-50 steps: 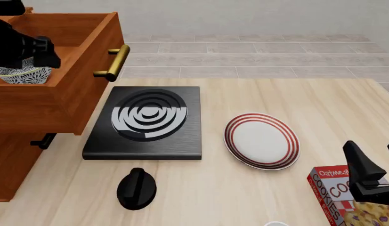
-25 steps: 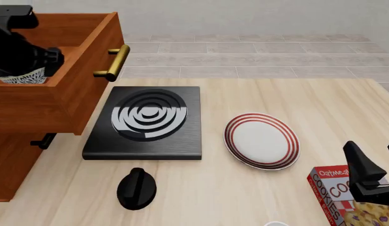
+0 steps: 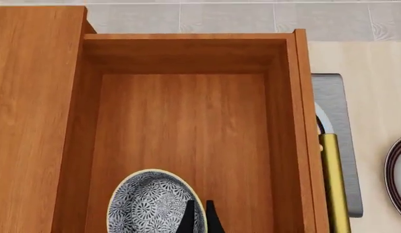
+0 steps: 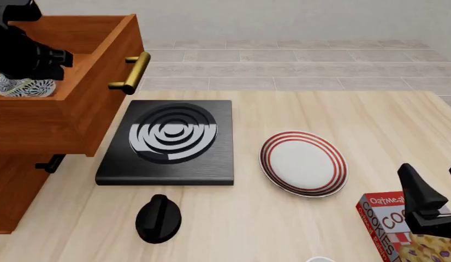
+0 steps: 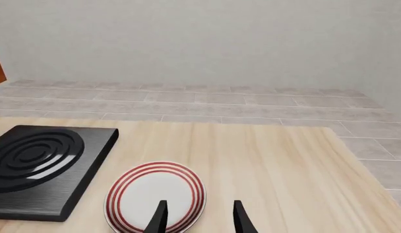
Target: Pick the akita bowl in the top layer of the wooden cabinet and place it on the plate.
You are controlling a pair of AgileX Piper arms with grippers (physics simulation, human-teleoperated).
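The top layer [image 4: 87, 103] of the wooden cabinet [image 4: 14, 185] is pulled out over the table. Inside it, near one corner, the speckled akita bowl [image 3: 148, 206] is held at its rim by my left gripper [image 3: 200, 221], which is shut on it. From the front the left arm [image 4: 25, 54] covers most of the bowl [image 4: 14, 86], which looks tilted. The red-ringed plate [image 4: 304, 162] lies on the table right of the stove, also in the right wrist view [image 5: 155, 196]. My right gripper [image 5: 199, 221] hangs open near the table's front right, empty.
A black stove [image 4: 171, 139] with white rings lies under the drawer's brass handle [image 4: 131, 71]. A black knob-shaped object [image 4: 158, 218] sits in front of the stove. A cookies box [image 4: 397, 229] stands below the right gripper [image 4: 433, 188].
The left arm has risen a little in the drawer, and the bowl shows more and looks tilted, shifted slightly left. The right arm has not moved.
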